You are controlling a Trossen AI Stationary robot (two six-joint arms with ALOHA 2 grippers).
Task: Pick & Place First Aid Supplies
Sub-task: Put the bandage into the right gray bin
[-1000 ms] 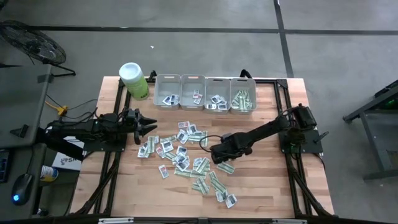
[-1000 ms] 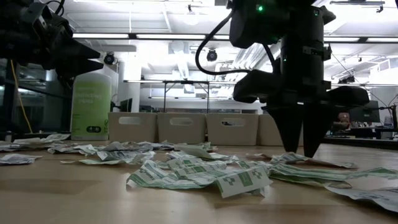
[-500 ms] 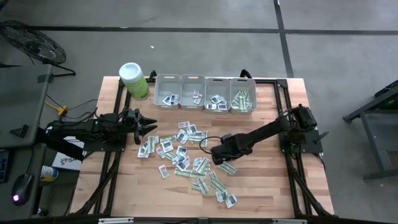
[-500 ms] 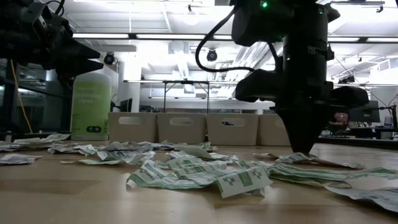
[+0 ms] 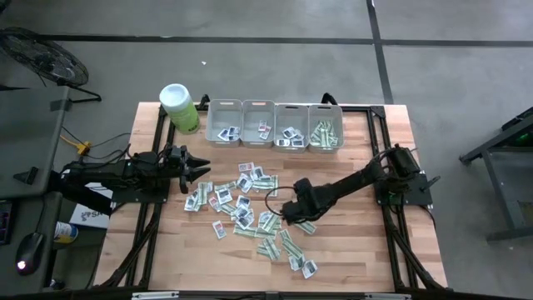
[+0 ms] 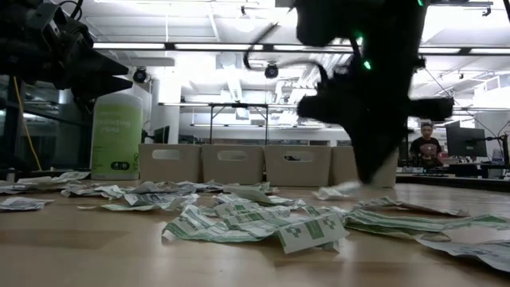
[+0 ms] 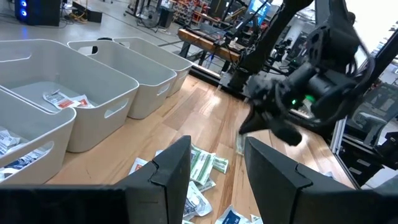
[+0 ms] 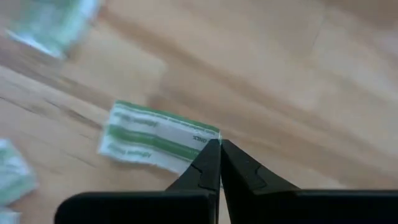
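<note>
Many first aid supplies (image 5: 250,208), small white packets and green-and-white strips, lie scattered on the wooden table (image 5: 358,250). My right gripper (image 5: 286,213) hangs over the right side of the pile, shut on one green-and-white strip packet (image 8: 155,138), which shows just above the table in the low view (image 6: 335,192). My left gripper (image 5: 202,170) waits at the pile's left edge, held level and open, with nothing between its fingers (image 7: 171,168). My right gripper pinches one short end of the strip packet (image 8: 210,139) between its two fingertips. The fingers come from above, slanting steeply down. The packet sticks out sideways from the tips, about level, and is lifted clear of the table (image 6: 323,194).
A row of grey bins (image 5: 275,125) holding sorted packets stands along the far edge, and a lime-green canister (image 5: 178,107) with a white lid stands to their left. Bare wood lies at the table's near and right sides. A person (image 6: 426,147) sits in the room behind.
My right gripper has shut on the end of a green-and-white strip packet on the table, then risen and tipped, drifting slightly. The packet has come up off the table with it.
</note>
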